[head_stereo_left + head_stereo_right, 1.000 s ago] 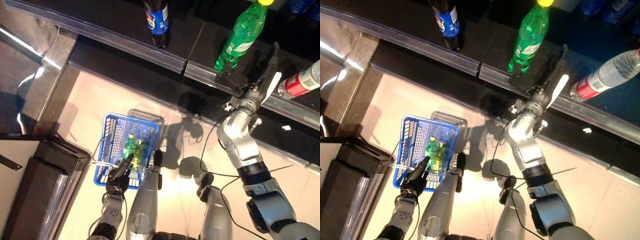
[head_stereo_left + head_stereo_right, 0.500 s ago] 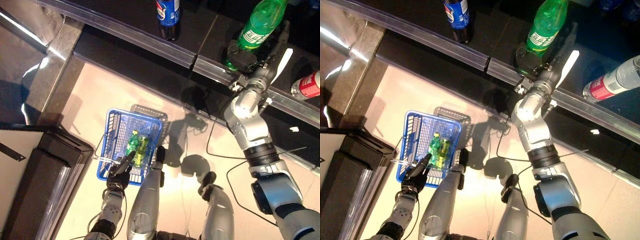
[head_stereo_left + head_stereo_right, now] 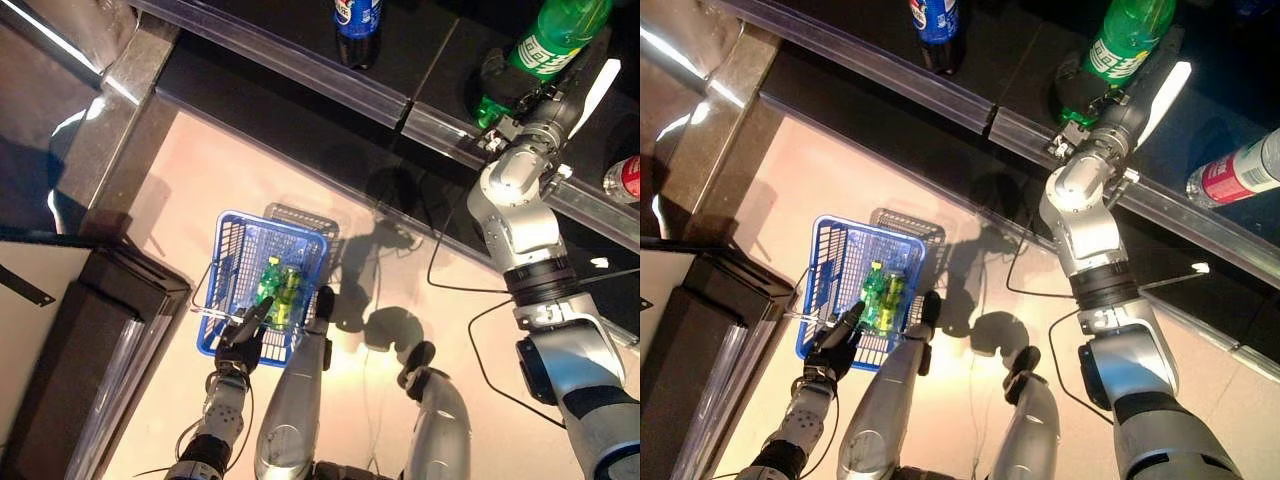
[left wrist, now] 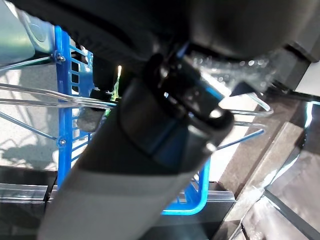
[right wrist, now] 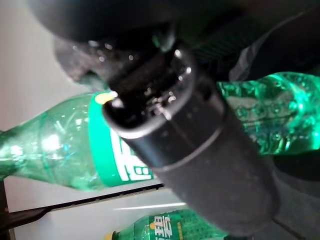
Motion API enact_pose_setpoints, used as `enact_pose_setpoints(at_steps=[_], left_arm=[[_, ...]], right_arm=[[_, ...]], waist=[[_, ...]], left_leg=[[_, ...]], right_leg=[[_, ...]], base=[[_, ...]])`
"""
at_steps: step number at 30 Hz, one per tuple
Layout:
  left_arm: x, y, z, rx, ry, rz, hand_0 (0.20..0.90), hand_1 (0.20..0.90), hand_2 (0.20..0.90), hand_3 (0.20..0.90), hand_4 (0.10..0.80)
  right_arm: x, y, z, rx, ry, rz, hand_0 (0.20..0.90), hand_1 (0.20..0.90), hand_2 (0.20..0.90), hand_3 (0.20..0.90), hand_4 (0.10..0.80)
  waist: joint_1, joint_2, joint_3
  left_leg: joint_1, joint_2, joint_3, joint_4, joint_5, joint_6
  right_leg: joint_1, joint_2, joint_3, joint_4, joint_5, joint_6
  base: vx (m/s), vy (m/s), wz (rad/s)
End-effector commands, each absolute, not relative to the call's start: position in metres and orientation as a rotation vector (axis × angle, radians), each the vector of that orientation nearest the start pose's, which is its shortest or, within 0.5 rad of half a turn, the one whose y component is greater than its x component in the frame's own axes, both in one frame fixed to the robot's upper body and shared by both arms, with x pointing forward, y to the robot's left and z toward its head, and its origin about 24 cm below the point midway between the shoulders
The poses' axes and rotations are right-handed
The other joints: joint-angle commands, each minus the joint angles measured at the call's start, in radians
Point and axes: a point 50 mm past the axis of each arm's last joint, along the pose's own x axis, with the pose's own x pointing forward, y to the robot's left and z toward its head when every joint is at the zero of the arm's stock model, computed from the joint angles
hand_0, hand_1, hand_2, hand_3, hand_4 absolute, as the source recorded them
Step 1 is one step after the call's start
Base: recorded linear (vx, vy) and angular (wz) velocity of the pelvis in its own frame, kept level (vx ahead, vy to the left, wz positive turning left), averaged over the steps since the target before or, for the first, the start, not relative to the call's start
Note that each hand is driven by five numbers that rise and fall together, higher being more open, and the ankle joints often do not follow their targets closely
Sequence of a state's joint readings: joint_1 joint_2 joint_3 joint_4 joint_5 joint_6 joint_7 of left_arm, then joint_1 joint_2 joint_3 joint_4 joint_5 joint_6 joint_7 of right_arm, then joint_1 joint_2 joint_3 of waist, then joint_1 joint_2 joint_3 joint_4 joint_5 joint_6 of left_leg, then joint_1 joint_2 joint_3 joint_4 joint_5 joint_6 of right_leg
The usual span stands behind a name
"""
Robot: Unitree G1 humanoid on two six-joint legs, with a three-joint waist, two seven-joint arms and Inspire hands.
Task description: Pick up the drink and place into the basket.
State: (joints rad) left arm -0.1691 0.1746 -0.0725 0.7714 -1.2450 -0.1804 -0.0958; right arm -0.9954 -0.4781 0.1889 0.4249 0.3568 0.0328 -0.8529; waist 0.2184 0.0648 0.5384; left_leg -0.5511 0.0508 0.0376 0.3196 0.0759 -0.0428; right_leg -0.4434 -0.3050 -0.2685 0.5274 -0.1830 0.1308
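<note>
A green drink bottle (image 3: 556, 35) stands on the dark shelf at the far right. My right hand (image 3: 522, 88) is open around its lower part, dark fingers on one side and the white-covered thumb on the other. In the right wrist view the thumb (image 5: 195, 145) lies across the green bottle (image 5: 60, 150). Low on my left hangs the blue basket (image 3: 228, 258) with two green bottles (image 3: 278, 292) lying in it. My left hand (image 3: 240, 346) is curled on its wire handle (image 4: 30, 102).
A dark cola bottle (image 3: 357, 14) with a blue label stands further left on the shelf, and a clear bottle (image 3: 624, 178) with a red label lies to the right. The shelf's front rail (image 3: 300, 72) runs across. A black cabinet (image 3: 80, 350) stands at the left.
The camera has shifted. My right hand has reached forward from beside the green bottle and is open round its base. The left hand still holds the basket in the same place.
</note>
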Motion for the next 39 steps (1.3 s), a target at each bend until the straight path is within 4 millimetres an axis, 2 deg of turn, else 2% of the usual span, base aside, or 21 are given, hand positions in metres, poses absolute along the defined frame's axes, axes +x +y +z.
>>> enact_pose_setpoints(at_steps=[1, 8, 16, 24, 30, 34, 39], left_arm=[[0.214, 0.223, -0.075, -0.838, 0.327, 0.316, 0.3, 0.3, 0.3, 0.2, 0.1], [0.217, 0.223, -0.072, -0.842, 0.299, 0.292, 0.3, 0.3, 0.3, 0.2, 0.1], [0.223, 0.22, -0.064, -0.856, 0.254, 0.254, 0.3, 0.3, 0.3, 0.2, 0.1], [0.235, 0.219, -0.043, -0.92, 0.119, 0.174, 0.3, 0.3, 0.3, 0.2, 0.1], [0.238, 0.218, -0.026, -0.927, 0.014, 0.077, 0.3, 0.3, 0.3, 0.2, 0.1], [0.242, 0.209, -0.008, -0.94, -0.072, -0.035, 0.3, 0.3, 0.3, 0.2, 0.1], [0.245, 0.198, 0.011, -0.932, -0.143, -0.138, 0.3, 0.3, 0.3, 0.2, 0.1]], right_arm=[[0.346, -0.208, 0.353, -0.028, -0.85, -0.65, 0.3, 0.3, 0.3, 0.2, 0.1], [0.346, -0.204, 0.356, 0.004, -0.88, -0.574, 0.3, 0.3, 0.3, 0.2, 0.1], [0.344, -0.206, 0.355, 0.022, -0.902, -0.563, 0.3, 0.3, 0.3, 0.2, 0.1], [0.327, -0.185, 0.346, 0.027, -0.977, -0.374, 0.3, 0.3, 0.3, 0.2, 0.1], [0.312, -0.159, 0.318, 0.02, -0.971, -0.149, 0.3, 0.3, 0.3, 0.2, 0.1], [0.304, -0.137, 0.285, 0.063, -0.903, 0.035, 0.3, 0.3, 0.3, 0.2, 0.1], [0.299, -0.114, 0.264, 0.109, -0.822, 0.195, 0.3, 0.3, 0.3, 0.2, 0.1]], waist=[[0.023, 0.029, -0.018], [0.024, 0.028, -0.018], [0.013, 0.029, -0.018], [-0.02, 0.02, -0.018], [-0.047, 0.01, -0.018], [-0.057, -0.004, -0.043], [-0.045, -0.012, -0.073]], left_leg=[[-0.007, -0.003, -0.054, 0.065, -0.074, 0.004], [-0.008, -0.006, -0.059, 0.086, -0.088, 0.007], [0.004, -0.004, -0.047, 0.11, -0.105, 0.011], [0.083, 0.009, -0.031, 0.102, -0.11, -0.001], [0.194, 0.027, -0.013, 0.042, -0.087, -0.016], [0.264, 0.038, -0.002, -0.012, -0.069, -0.022], [0.292, 0.043, -0.009, -0.043, -0.055, -0.029]], right_leg=[[-0.021, 0.012, -0.009, 0.003, 0.068, -0.057], [-0.026, 0.012, -0.01, 0.022, 0.06, -0.063], [-0.021, 0.01, -0.008, 0.043, 0.05, -0.07], [0.049, 0.014, 0.01, 0.026, 0.044, -0.07], [0.158, 0.024, 0.011, -0.037, 0.054, -0.07], [0.239, 0.027, 0.001, -0.094, 0.063, -0.066], [0.291, 0.031, -0.017, -0.135, 0.069, -0.064]], base=[[0.0, 0.0, 0.0], [-0.019, 0.004, 0.0], [-0.059, -0.004, 0.0], [-0.056, 0.021, -0.04], [-0.023, 0.021, -0.11], [-0.01, -0.007, -0.06], [0.003, -0.014, -0.01]])
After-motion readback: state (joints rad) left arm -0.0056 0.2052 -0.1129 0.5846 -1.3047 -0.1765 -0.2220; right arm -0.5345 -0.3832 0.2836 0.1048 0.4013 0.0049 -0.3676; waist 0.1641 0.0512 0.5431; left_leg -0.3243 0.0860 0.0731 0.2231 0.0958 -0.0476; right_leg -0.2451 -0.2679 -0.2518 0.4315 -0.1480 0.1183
